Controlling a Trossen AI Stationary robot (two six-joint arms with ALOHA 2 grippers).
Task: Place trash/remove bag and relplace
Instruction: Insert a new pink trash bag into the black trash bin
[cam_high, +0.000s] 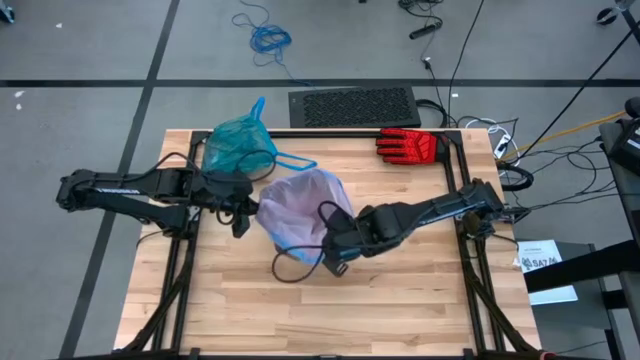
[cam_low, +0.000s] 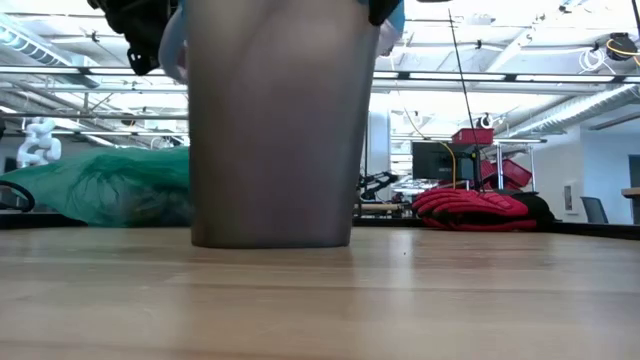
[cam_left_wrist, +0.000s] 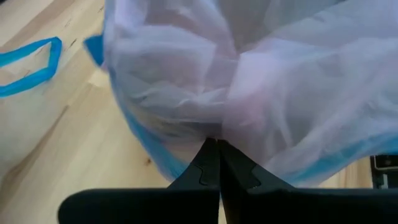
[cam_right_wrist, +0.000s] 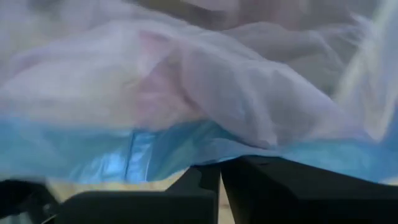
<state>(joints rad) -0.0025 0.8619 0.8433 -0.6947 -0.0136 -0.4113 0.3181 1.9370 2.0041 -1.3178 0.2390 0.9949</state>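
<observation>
A grey bin (cam_low: 275, 130) stands mid-table with a pale pink-lilac bag (cam_high: 300, 208) spread over its top. My left gripper (cam_high: 243, 222) is shut at the bag's left side, and my right gripper (cam_high: 337, 262) is shut at its near right rim. The teal bag (cam_high: 240, 145) lies bunched on the far left of the table, its blue drawstring (cam_high: 292, 160) trailing on the wood. The trash is out of view. My left gripper pinches a gathered fold of the pale bag (cam_left_wrist: 214, 127) just above its blue hem, between its two shut fingers, coming slanting down from the table's left. The plastic bulges loosely beyond the fingers. My right gripper is shut at the pale bag's blue hem (cam_right_wrist: 186, 146), coming steeply down from the right. The hem drapes over the fingertips and hides the place of contact.
A red-and-black glove (cam_high: 408, 145) lies at the far right of the table. A dark cable loop (cam_high: 292, 270) hangs from my right wrist near the bin. Bare wood stretches along the near side of the table (cam_high: 320, 320).
</observation>
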